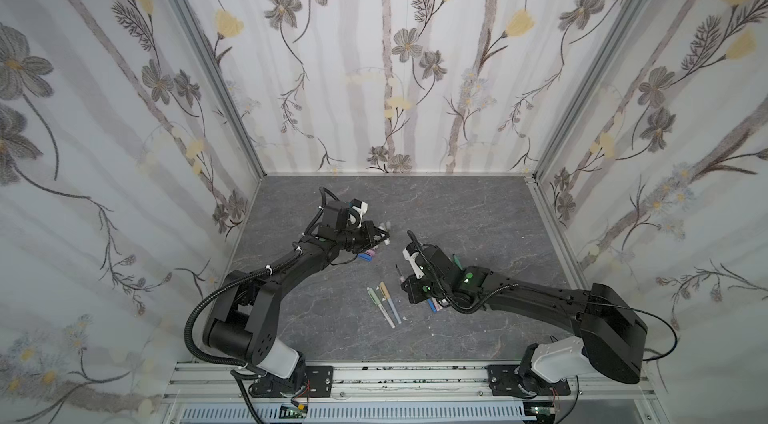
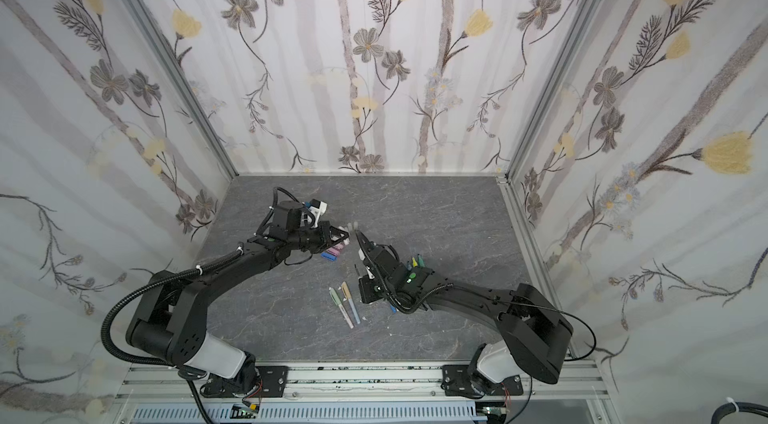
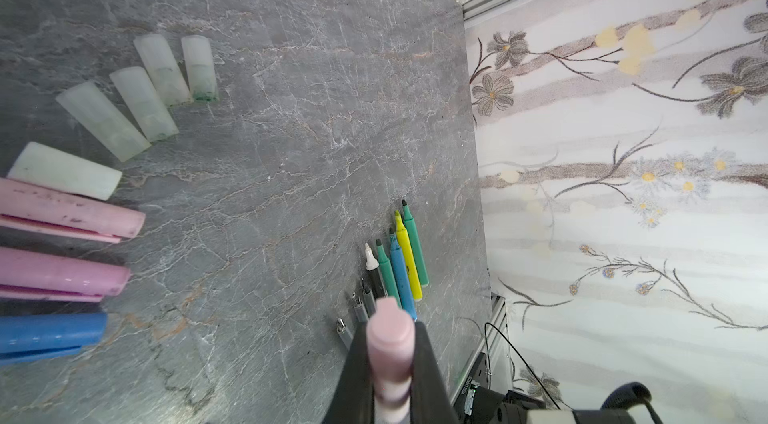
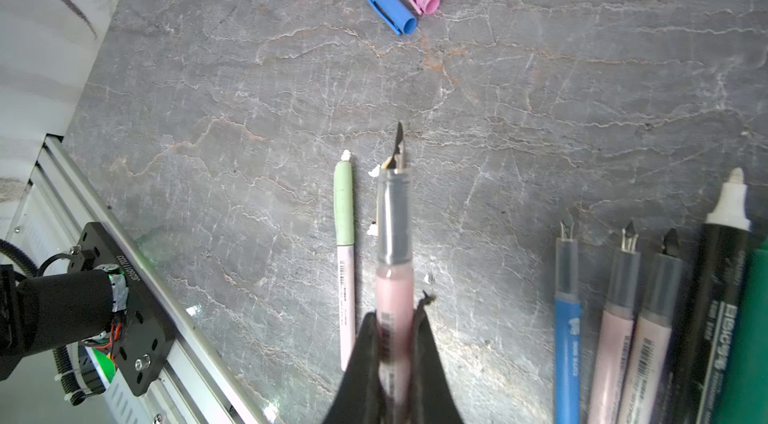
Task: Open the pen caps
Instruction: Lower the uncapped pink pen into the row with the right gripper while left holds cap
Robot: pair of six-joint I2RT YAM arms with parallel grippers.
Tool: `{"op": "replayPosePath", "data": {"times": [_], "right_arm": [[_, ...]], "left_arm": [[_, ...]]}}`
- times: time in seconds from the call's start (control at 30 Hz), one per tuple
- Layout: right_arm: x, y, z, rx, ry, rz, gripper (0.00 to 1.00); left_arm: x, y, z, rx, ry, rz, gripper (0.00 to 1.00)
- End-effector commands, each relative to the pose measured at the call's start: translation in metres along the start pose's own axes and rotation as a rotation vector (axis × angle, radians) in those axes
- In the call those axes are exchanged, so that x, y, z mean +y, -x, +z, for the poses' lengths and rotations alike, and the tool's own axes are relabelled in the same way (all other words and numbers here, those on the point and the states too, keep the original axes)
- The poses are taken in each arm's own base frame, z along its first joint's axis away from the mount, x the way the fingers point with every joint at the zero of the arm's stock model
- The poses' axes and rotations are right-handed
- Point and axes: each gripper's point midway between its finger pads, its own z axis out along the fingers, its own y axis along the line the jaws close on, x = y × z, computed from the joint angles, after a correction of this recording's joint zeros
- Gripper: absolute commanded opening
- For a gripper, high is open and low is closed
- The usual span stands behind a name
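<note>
The left pincer [image 3: 391, 359] clamps a pink cap [image 3: 390, 326]. On the grey surface [image 3: 291, 110] lie 5 cloudy caps [image 3: 143, 104] fanned side by side, then a pale pink cap [image 3: 70, 210], a purple cap [image 3: 62, 274] and a blue cap [image 3: 50, 334]. Uncapped pens [image 3: 405, 260] lie grouped nearby.

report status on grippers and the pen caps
left gripper shut on pink cap. right gripper shut on pink pen, nib bare. green-capped pen left to open. nothing in the way.

The grey veined stone-look tabletop [image 3: 291, 110] is matt; frosted translucent plastic caps [image 3: 162, 68] look dull (the purple plastic cap [image 3: 62, 274] shines), and the silver metal rail [image 1: 407, 378] is brushed.
</note>
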Motion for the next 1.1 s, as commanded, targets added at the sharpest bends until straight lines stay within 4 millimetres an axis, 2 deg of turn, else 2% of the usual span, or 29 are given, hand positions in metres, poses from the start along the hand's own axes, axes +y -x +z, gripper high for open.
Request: {"op": "replayPosePath", "data": {"times": [0.0, 0.2, 0.33, 0.6, 0.83, 1.07], "right_arm": [[-0.002, -0.006, -0.002, 0.023, -0.009, 0.010, 0.00], [-0.023, -0.017, 0.003, 0.069, -0.115, 0.005, 0.00], [-0.039, -0.027, 0.009, 0.103, -0.190, 0.005, 0.00], [-0.049, -0.031, 0.018, 0.134, -0.245, -0.021, 0.00], [-0.059, -0.041, 0.039, 0.196, -0.291, -0.039, 0.00], [-0.067, -0.045, 0.043, 0.208, -0.333, -0.032, 0.00]], "left_arm": [[-0.003, 0.015, -0.004, -0.048, -0.006, 0.044, 0.00], [0.014, 0.013, -0.020, -0.064, 0.021, 0.027, 0.00], [0.039, 0.005, -0.035, -0.080, 0.064, -0.010, 0.00], [0.071, -0.012, -0.057, -0.112, 0.114, -0.065, 0.00], [0.083, -0.018, -0.061, -0.111, 0.136, -0.079, 0.00], [0.096, -0.030, -0.059, -0.093, 0.154, -0.099, 0.00]]}}
